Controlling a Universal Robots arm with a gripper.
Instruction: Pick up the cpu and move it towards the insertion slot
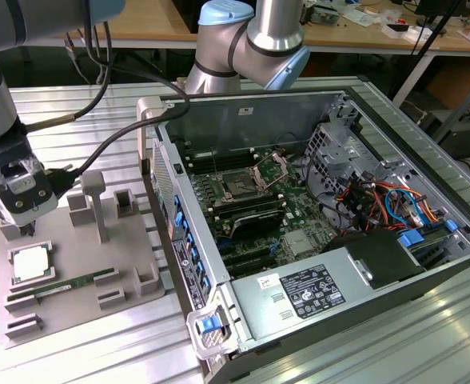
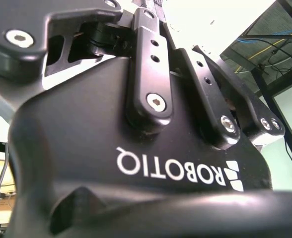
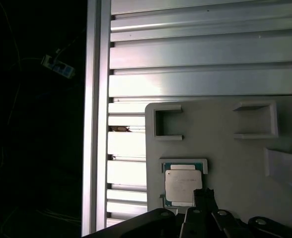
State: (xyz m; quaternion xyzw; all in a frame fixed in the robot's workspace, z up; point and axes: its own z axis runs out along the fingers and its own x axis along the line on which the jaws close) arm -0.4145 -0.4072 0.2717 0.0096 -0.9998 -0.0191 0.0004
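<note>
We see a slatted aluminium table [image 1: 83, 104] carrying an open computer case [image 1: 259, 102] on the exterior view's right and a grey fixture plate [image 1: 67, 316] on the exterior view's left, just beside the case wall. The arm [image 1: 255, 40] reaches in from the exterior view's upper left, and its wrist end comes down over the plate. Inside the case lies the motherboard [image 1: 299, 216]. The insertion slot [image 1: 240, 186] sits on it near the back, dark in the middle, with its shiny retaining frame tilted up at the side. The gripper [image 1: 23, 230] hangs low over the far end of the plate, close above the cpu [image 1: 31, 264]. It is closed, and it does not touch the chip. The cpu lies flat in a square recess of the plate, pale top up, well apart from the insertion slot. In the first wrist view the cpu [image 3: 182, 188] shows in that recess with a dark gripper [image 3: 205, 206] tip overlapping one corner. A thin green memory stick [image 1: 69, 283] lies along the plate just beside the cpu.
</note>
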